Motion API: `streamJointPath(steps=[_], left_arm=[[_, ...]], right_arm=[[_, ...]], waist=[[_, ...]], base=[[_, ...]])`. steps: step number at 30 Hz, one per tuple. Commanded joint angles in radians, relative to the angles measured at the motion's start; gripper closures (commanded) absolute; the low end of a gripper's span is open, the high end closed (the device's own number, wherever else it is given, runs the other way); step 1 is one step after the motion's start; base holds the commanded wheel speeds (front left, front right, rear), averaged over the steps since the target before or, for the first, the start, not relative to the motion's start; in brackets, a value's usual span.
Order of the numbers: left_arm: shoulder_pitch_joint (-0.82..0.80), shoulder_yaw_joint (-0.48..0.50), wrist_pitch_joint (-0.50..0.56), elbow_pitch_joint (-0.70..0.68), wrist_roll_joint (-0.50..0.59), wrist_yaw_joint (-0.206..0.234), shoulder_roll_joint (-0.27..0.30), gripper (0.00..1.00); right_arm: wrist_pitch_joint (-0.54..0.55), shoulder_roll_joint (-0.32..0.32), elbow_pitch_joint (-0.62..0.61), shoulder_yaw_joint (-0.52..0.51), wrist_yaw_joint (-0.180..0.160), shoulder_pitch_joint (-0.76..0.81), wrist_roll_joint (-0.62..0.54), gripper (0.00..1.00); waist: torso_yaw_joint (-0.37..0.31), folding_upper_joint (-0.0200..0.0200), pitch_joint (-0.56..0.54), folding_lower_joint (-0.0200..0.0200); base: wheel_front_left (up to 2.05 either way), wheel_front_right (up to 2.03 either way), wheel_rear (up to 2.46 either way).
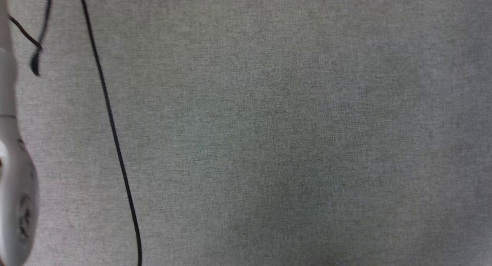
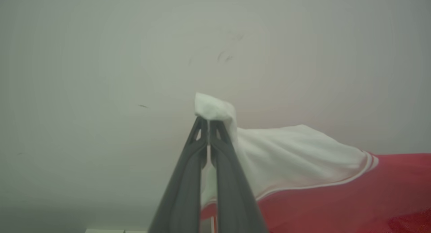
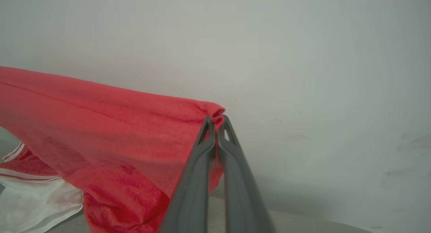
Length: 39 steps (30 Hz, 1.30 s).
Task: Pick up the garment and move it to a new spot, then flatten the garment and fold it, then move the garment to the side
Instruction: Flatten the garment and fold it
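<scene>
The left tool (image 2: 208,120) is shut tight on a white bit of the shirt (image 2: 303,159). It pinches the sleeve right at its tips. The right tool (image 3: 217,120) is shut tight on a red edge of the shirt. The shirt hangs up in the air from both tools, in front of a pale wall (image 2: 101,58). From the head, you see a grey bench (image 1: 288,123), a thin black cable (image 1: 111,123) and a blurry pale arm (image 1: 15,181) at the left edge.
</scene>
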Motion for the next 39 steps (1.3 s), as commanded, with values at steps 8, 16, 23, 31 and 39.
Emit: streamJointPath(steps=[8, 16, 23, 31, 39], left_arm=[[0.299, -0.047, -0.069, 0.006, -0.107, -0.016, -0.032, 1.00], [0.677, -0.091, -0.093, -0.105, -0.241, -0.015, 0.004, 1.00], [0.956, -0.074, -0.101, -0.194, -0.294, -0.007, 0.023, 1.00], [1.206, -0.055, -0.082, -0.319, -0.319, 0.051, 0.044, 1.00], [1.466, -0.029, -0.018, -0.507, -0.358, 0.143, 0.074, 1.00]], right_arm=[[-0.039, -0.034, 0.007, 0.107, -0.002, 0.287, 0.130, 1.00], [-0.097, -0.050, -0.044, 0.180, -0.002, 0.591, 0.235, 1.00], [-0.137, -0.070, -0.093, 0.209, -0.002, 0.781, 0.274, 1.00], [-0.152, -0.085, -0.155, 0.199, -0.002, 0.960, 0.272, 1.00], [-0.134, -0.090, -0.242, 0.125, -0.002, 1.175, 0.233, 1.00]], waist=[[0.019, 0.0000, -0.114, -0.0002], [0.003, 0.0000, -0.266, -0.0002], [-0.012, 0.0000, -0.400, -0.0002], [-0.023, 0.0000, -0.514, -0.0002], [-0.019, 0.0000, -0.610, -0.0002]], base=[[0.00, 0.00, 0.00], [0.00, 0.00, 0.00], [0.00, 0.00, 0.00], [0.00, 0.00, 0.00], [0.00, 0.00, 0.00]])
